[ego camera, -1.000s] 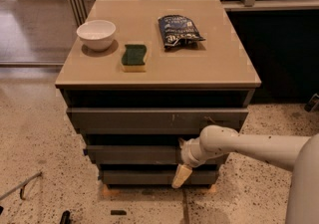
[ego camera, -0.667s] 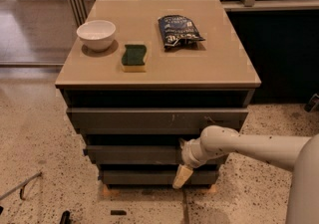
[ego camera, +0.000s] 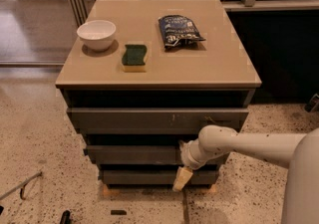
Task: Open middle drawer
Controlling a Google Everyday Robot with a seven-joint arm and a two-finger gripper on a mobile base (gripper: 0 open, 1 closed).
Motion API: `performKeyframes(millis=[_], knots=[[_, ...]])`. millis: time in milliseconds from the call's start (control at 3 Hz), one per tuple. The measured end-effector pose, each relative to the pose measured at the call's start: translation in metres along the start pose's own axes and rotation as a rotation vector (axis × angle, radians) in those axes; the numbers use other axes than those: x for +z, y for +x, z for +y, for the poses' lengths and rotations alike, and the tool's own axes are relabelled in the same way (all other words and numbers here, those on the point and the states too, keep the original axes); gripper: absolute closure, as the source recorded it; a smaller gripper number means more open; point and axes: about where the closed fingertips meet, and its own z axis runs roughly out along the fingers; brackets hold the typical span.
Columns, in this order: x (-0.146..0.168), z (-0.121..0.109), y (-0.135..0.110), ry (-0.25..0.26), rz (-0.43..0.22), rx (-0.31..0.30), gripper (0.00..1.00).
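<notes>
Progress seems slight: under the table (ego camera: 164,76), the middle drawer (ego camera: 132,155) sits mid-stack, seemingly not yet pulled out, with the claw (ego camera: 182,178) at its right end pointing down, whether wide or narrow I cannot tell.

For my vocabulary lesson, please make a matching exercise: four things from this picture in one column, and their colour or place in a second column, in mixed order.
1. bowl
2. sponge
3. snack bag
4. tool

A. green on top, yellow below
B. low, in front of the cabinet
C. white
D. dark, with print

Pairs: 1-C, 2-A, 3-D, 4-B
</notes>
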Motion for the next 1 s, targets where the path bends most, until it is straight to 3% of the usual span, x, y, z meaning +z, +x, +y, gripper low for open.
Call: performKeyframes(millis=[1000], knots=[[-0.030, 0.072, 0.009, -0.185, 0.090, 0.049, 0.00]])
